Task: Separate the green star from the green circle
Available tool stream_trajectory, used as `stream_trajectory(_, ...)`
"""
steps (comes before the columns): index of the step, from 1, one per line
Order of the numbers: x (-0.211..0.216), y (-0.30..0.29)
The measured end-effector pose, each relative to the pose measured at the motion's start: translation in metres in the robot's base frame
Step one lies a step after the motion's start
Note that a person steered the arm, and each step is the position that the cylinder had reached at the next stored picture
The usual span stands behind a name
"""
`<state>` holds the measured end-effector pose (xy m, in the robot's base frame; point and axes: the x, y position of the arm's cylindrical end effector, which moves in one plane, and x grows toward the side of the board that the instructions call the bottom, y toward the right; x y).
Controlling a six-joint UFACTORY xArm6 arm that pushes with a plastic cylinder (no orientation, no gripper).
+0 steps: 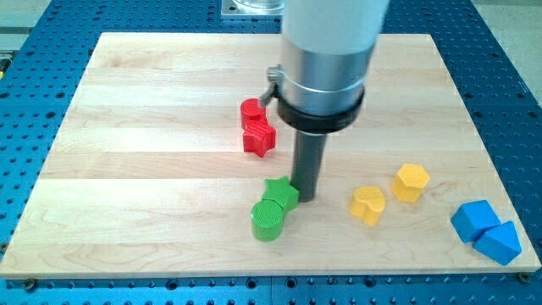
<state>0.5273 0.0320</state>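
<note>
The green star [280, 194] lies near the board's bottom middle, touching the green circle [268, 220], which sits just below and left of it. My tip [306, 197] stands on the board right against the star's right side. The rod rises from there to the arm's grey body, which hides part of the board behind it.
A red circle [251, 111] and a red star [259, 138] sit together above the green pair. A yellow heart [368, 205] and a yellow hexagon [411, 182] lie to the right. Two blue blocks [484, 230] sit at the wooden board's [127, 169] bottom right corner.
</note>
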Motion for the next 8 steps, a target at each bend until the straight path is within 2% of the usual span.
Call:
stream_trajectory(2,0.003,0.006)
stream_trajectory(5,0.046,-0.01)
stream_trajectory(8,0.017,-0.01)
